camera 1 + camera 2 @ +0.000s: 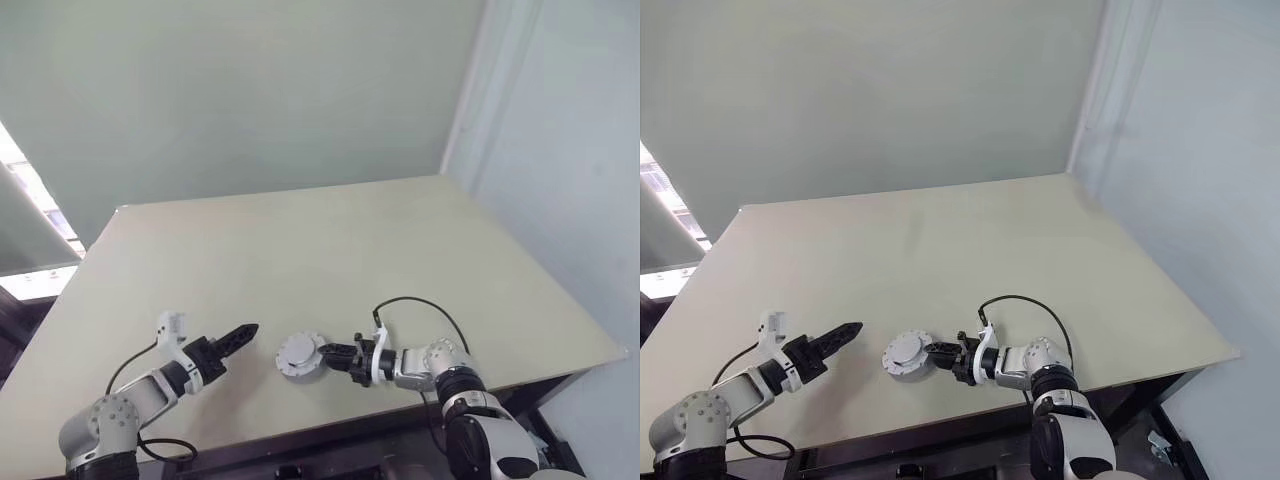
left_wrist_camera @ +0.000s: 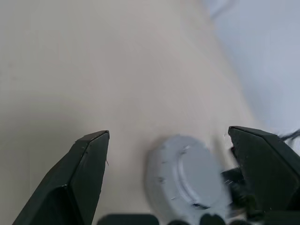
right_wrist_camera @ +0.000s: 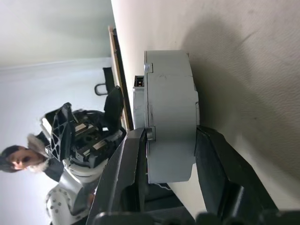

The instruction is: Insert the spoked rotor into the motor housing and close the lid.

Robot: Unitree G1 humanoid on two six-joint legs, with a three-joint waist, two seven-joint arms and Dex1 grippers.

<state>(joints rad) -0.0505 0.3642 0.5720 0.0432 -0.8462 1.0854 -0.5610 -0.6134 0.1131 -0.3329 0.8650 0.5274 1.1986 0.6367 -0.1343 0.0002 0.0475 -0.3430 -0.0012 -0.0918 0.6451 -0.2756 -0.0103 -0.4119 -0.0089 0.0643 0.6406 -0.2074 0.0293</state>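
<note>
The motor housing [image 1: 300,353] shows as a round pale grey drum held up off the table near its front edge. A raised round lid [image 2: 197,176] sits on top of it. The spoked rotor is hidden. My right gripper [image 1: 326,352] reaches in from the right, level with the table, and is shut on the motor housing [image 3: 171,112], one finger on each side of its wall. My left gripper [image 1: 242,336] hovers a short way to the left of the housing, pointing at it, apart from it. Its fingers [image 2: 91,159] stand wide open with nothing between them.
The beige table [image 1: 330,250] stretches far back to a pale green wall. Its front edge runs just below both grippers. A black cable [image 1: 420,305] loops over my right wrist. A person [image 3: 21,157] shows beyond the table edge in the right wrist view.
</note>
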